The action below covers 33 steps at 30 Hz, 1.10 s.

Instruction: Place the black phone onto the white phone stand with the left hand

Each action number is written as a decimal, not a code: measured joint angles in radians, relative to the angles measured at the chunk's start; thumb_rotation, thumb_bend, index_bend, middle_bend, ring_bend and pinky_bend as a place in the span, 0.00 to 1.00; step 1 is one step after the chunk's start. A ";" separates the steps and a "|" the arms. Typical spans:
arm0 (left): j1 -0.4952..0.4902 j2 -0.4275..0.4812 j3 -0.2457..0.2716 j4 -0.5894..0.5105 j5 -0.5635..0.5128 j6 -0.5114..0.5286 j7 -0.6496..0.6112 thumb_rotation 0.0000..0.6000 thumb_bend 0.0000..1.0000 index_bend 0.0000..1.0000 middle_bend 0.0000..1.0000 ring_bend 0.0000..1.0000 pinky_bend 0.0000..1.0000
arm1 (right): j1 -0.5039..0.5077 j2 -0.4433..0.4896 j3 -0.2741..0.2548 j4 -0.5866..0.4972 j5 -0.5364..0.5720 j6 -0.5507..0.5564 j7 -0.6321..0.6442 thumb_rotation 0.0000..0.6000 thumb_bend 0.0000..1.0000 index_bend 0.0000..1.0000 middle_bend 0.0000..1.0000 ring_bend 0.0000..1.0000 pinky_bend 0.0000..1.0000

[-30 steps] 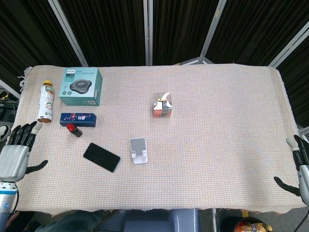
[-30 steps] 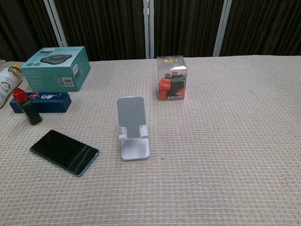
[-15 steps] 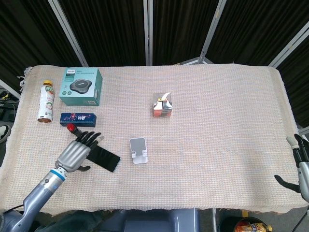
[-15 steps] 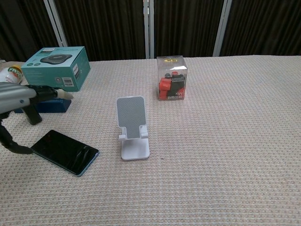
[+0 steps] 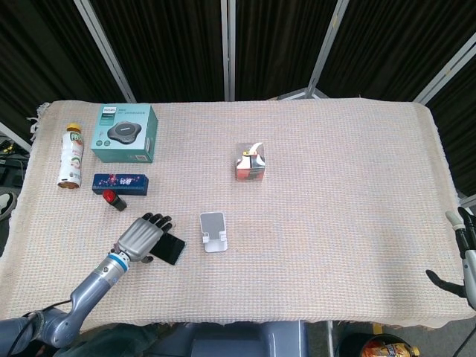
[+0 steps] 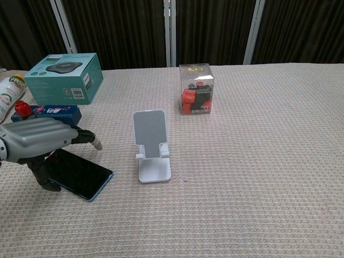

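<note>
Black phone (image 6: 80,176) flat on desk (image 5: 335,186), left of white stand (image 6: 152,145). My left hand (image 6: 37,141) over phone, fingers spread, no grip yet. Lifting, placing left to do.

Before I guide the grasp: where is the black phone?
In both views the black phone lies flat on the table's near left, just left of the white phone stand, partly under the left hand.

the counter (image 6: 258,177) wears a coarse, waffle-woven beige cloth. the black phone (image 6: 80,177) has a glossy, glass-smooth face. the white phone stand (image 6: 152,145) looks like matt plastic. the left robot hand (image 6: 37,141) shows a brushed silvery metal shell.
</note>
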State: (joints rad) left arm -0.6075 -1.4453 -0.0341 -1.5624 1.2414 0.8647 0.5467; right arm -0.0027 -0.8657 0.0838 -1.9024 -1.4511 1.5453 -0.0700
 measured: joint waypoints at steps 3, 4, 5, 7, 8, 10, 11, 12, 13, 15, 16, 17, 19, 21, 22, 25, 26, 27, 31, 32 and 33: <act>-0.001 -0.013 0.002 0.015 -0.003 0.008 0.005 1.00 0.00 0.21 0.16 0.19 0.25 | 0.001 -0.001 0.001 -0.001 0.003 -0.001 -0.003 1.00 0.00 0.00 0.00 0.00 0.00; -0.002 -0.017 0.004 0.022 -0.004 0.011 0.008 1.00 0.00 0.22 0.16 0.19 0.26 | 0.001 -0.001 0.001 -0.001 0.003 -0.001 -0.003 1.00 0.00 0.00 0.00 0.00 0.00; -0.002 -0.021 0.005 0.027 -0.005 0.013 0.011 1.00 0.00 0.22 0.16 0.19 0.26 | 0.002 -0.001 0.002 -0.001 0.004 -0.001 -0.004 1.00 0.00 0.00 0.00 0.00 0.00; -0.001 -0.028 0.008 0.038 -0.011 0.016 0.012 1.00 0.00 0.23 0.17 0.20 0.28 | 0.003 -0.002 0.002 -0.001 0.005 -0.004 -0.004 1.00 0.00 0.00 0.00 0.00 0.00; -0.001 -0.031 0.010 0.043 -0.014 0.016 0.011 1.00 0.00 0.24 0.18 0.21 0.28 | 0.003 -0.002 0.002 -0.001 0.006 -0.005 -0.004 1.00 0.00 0.00 0.00 0.00 0.00; -0.001 -0.034 0.012 0.049 -0.019 0.015 0.004 1.00 0.00 0.25 0.19 0.21 0.29 | 0.004 -0.002 0.002 0.000 0.008 -0.007 -0.005 1.00 0.00 0.00 0.00 0.00 0.00; 0.000 -0.035 0.012 0.051 -0.022 0.014 0.000 1.00 0.00 0.25 0.19 0.22 0.29 | 0.005 -0.003 0.002 0.000 0.009 -0.007 -0.005 1.00 0.00 0.00 0.00 0.00 0.00; 0.000 -0.037 0.013 0.054 -0.023 0.013 -0.003 1.00 0.00 0.26 0.19 0.22 0.29 | 0.005 -0.003 0.003 0.000 0.011 -0.008 -0.006 1.00 0.00 0.00 0.00 0.00 0.00; 0.000 -0.039 0.014 0.059 -0.024 0.012 -0.007 1.00 0.00 0.26 0.20 0.22 0.29 | 0.005 -0.003 0.003 0.000 0.012 -0.009 -0.007 1.00 0.00 0.00 0.00 0.00 0.00; -0.001 -0.045 0.017 0.070 -0.024 0.010 -0.012 1.00 0.00 0.29 0.22 0.25 0.30 | 0.005 -0.003 0.004 0.000 0.014 -0.008 -0.008 1.00 0.00 0.00 0.00 0.00 0.00; -0.001 -0.050 0.020 0.076 -0.023 0.009 -0.015 1.00 0.00 0.32 0.25 0.27 0.32 | 0.005 -0.003 0.004 -0.001 0.014 -0.008 -0.008 1.00 0.00 0.00 0.00 0.00 0.00; -0.002 -0.053 0.022 0.081 -0.022 0.008 -0.017 1.00 0.00 0.35 0.28 0.29 0.33 | 0.005 -0.003 0.004 0.000 0.014 -0.008 -0.008 1.00 0.00 0.00 0.00 0.00 0.00; -0.002 -0.061 0.024 0.090 -0.020 0.009 -0.022 1.00 0.02 0.42 0.34 0.35 0.37 | 0.005 -0.003 0.003 0.000 0.015 -0.009 -0.007 1.00 0.00 0.00 0.00 0.00 0.00; -0.001 -0.069 0.025 0.096 -0.016 0.018 -0.023 1.00 0.04 0.46 0.38 0.38 0.40 | 0.005 -0.002 0.004 0.000 0.016 -0.009 -0.005 1.00 0.00 0.00 0.00 0.00 0.00; 0.000 -0.073 0.025 0.098 -0.011 0.027 -0.025 1.00 0.04 0.47 0.39 0.39 0.40 | 0.005 -0.002 0.004 0.000 0.016 -0.009 -0.003 1.00 0.00 0.00 0.00 0.00 0.00; 0.002 -0.075 0.028 0.099 0.009 0.045 -0.037 1.00 0.04 0.48 0.39 0.39 0.41 | 0.005 0.000 0.003 0.000 0.014 -0.009 0.001 1.00 0.00 0.00 0.00 0.00 0.00; 0.003 -0.073 0.028 0.096 0.015 0.050 -0.043 1.00 0.04 0.48 0.39 0.39 0.41 | 0.004 0.000 0.003 -0.001 0.014 -0.009 0.002 1.00 0.00 0.00 0.00 0.00 0.00; 0.004 -0.069 0.028 0.091 0.021 0.055 -0.049 1.00 0.04 0.48 0.39 0.39 0.41 | 0.004 0.001 0.003 -0.001 0.013 -0.009 0.003 1.00 0.00 0.00 0.00 0.00 0.00; 0.006 -0.044 0.027 0.063 0.045 0.077 -0.068 1.00 0.03 0.48 0.39 0.39 0.41 | 0.004 0.002 0.003 -0.001 0.012 -0.008 0.006 1.00 0.00 0.00 0.00 0.00 0.00; 0.006 -0.036 0.026 0.054 0.052 0.083 -0.072 1.00 0.02 0.48 0.39 0.39 0.41 | 0.003 0.002 0.003 -0.002 0.012 -0.007 0.006 1.00 0.00 0.00 0.00 0.00 0.00; 0.006 -0.027 0.025 0.043 0.062 0.090 -0.076 1.00 0.02 0.48 0.39 0.39 0.41 | 0.003 0.003 0.003 -0.002 0.012 -0.007 0.007 1.00 0.00 0.00 0.00 0.00 0.00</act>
State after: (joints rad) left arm -0.6015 -1.4719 -0.0089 -1.5194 1.3030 0.9552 0.4706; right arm 0.0004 -0.8627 0.0866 -1.9043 -1.4393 1.5386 -0.0630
